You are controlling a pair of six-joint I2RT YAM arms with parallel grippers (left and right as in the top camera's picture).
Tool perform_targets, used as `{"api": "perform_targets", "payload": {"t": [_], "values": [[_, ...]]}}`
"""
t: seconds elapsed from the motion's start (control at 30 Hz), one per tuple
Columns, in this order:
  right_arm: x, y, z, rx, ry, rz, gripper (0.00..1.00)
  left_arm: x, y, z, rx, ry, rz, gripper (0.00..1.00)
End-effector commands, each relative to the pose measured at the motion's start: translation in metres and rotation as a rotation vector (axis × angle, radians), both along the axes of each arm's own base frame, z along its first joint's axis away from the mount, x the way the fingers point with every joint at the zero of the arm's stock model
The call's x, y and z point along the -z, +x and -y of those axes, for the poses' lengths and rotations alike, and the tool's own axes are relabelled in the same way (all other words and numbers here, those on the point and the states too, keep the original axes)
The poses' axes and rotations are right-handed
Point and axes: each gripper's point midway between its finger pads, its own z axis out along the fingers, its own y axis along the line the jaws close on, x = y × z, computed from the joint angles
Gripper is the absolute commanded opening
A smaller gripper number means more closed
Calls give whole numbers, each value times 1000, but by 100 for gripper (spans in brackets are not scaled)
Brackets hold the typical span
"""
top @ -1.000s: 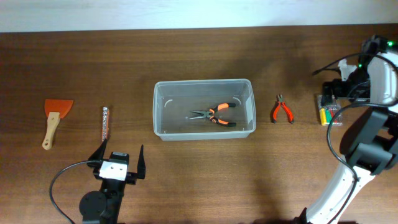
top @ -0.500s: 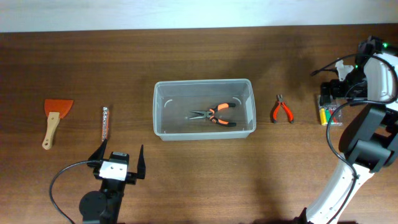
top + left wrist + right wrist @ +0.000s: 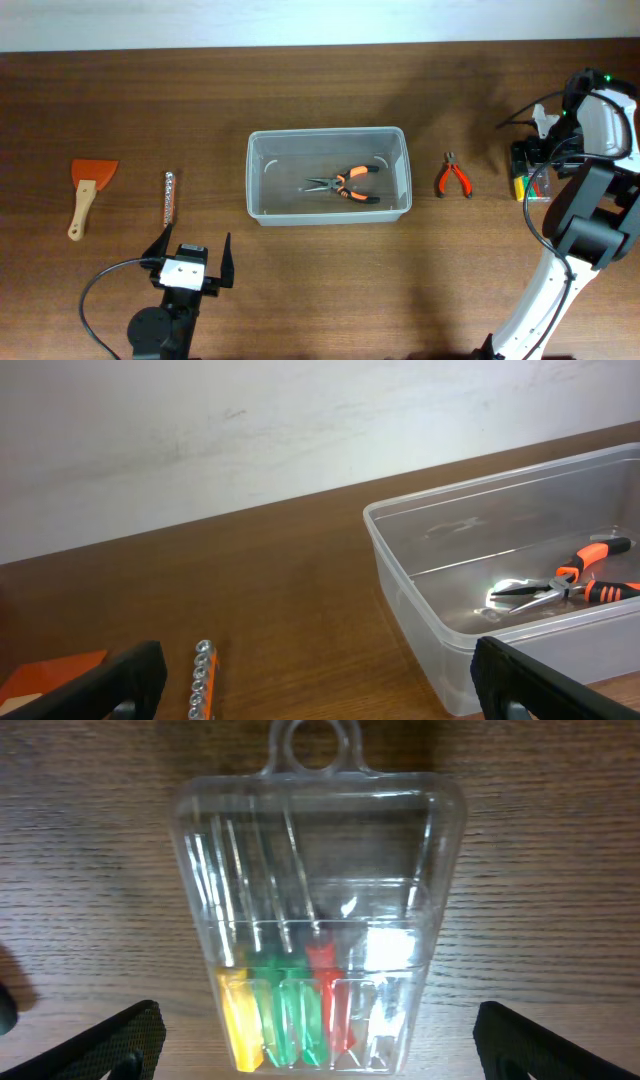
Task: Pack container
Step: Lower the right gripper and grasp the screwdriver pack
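Your container (image 3: 326, 131) sits in the middle of the worktop (image 3: 300, 80), long side running left to right, with orange-handled pliers (image 3: 345, 184) lying on its floor.

Your left hand (image 3: 193, 250) is down by the near edge, left of the container and well apart from it. Its fingers are spread wide with nothing between them. From the left wrist camera, the container's left end wall (image 3: 420, 610) stands ahead and to the right. A metal strip (image 3: 169, 198) lies just ahead of that hand, and a scraper (image 3: 88, 190) lies farther left.

Your right hand (image 3: 318, 1045) is far out to the container's right, hanging over a clear case (image 3: 315, 920) of coloured screwdrivers. Its fingers are spread wide on either side of the case, and I can't tell whether they touch it. Small pliers (image 3: 454, 177) lie on the worktop between the container and that case.
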Motion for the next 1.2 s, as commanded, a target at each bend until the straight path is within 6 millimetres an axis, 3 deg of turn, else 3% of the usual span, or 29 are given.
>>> {"api": "perform_targets", "payload": {"t": [0.0,1.17], "values": [[4,1,3,-18,-23,-10,99,1,0,-2,-13,-8,2,99],[19,7,4,-25,-15,0,99,1,0,-3,-13,-8,2,99]]}}
